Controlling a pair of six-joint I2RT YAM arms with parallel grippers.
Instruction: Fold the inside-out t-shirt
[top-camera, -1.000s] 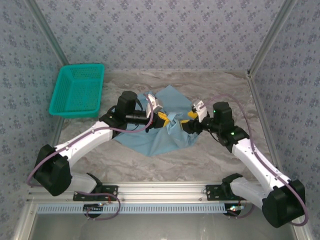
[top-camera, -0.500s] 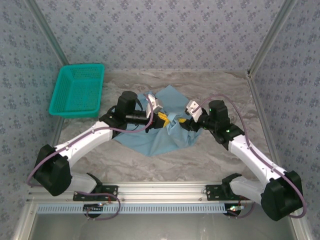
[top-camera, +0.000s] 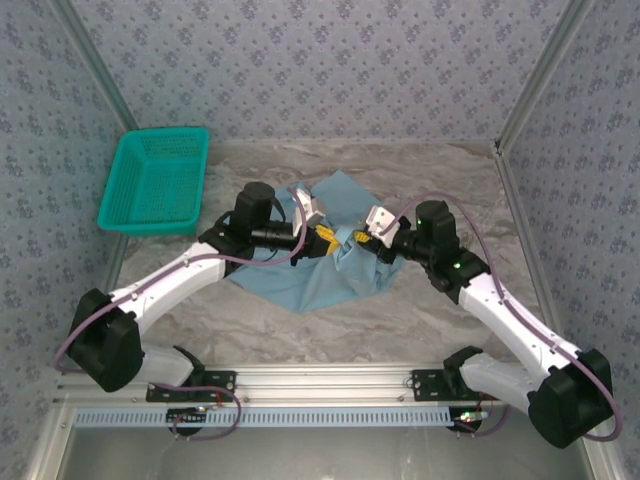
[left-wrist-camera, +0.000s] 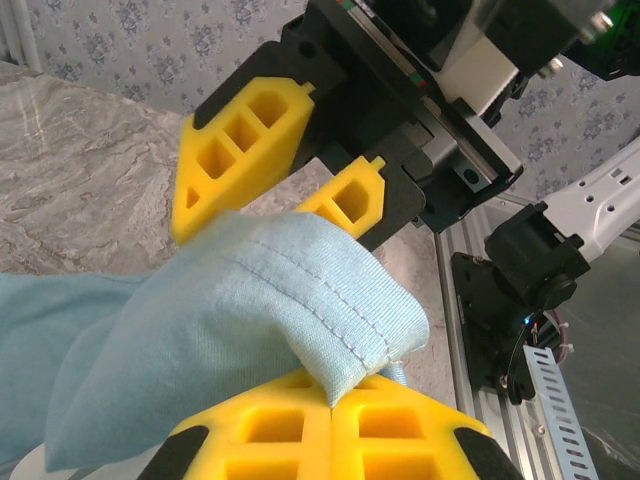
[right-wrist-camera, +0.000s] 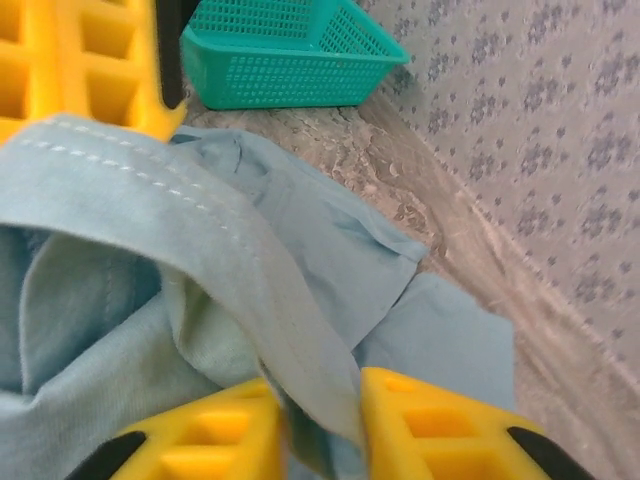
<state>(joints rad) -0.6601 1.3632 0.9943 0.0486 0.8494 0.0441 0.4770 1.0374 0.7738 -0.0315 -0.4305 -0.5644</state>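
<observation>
The inside-out t-shirt (top-camera: 300, 282) lies bunched in the middle of the worktop (top-camera: 430, 315), well apart from the teal mesh basket (top-camera: 155, 180) at the far left corner. Both arms reach in over its upper middle and meet almost tip to tip.

The left end effector (top-camera: 320, 236) is clamped on the cloth. From the left wrist, its yellow fingers (left-wrist-camera: 270, 432) press together on a folded edge with a double row of stitching. The right end effector (top-camera: 360, 238) sits just beside it. From the right wrist, a stitched band of the same blue fabric drops between its fingers (right-wrist-camera: 440, 425) and fills the gap, so it appears to be closing on that band.

The relation that matters is that the two grippers sit side by side on what looks like one hemmed edge. Most of the garment lies below and toward the near-left of them. The bunched cloth runs roughly from far centre to near left, across the line joining the end effectors. Neither arm is clearly nearer, since the left holds it and the right is closing on it.

The likely next move is to finish closing the right gripper, then draw the grips apart along that edge. The short span between them leaves little slack to start with.
</observation>
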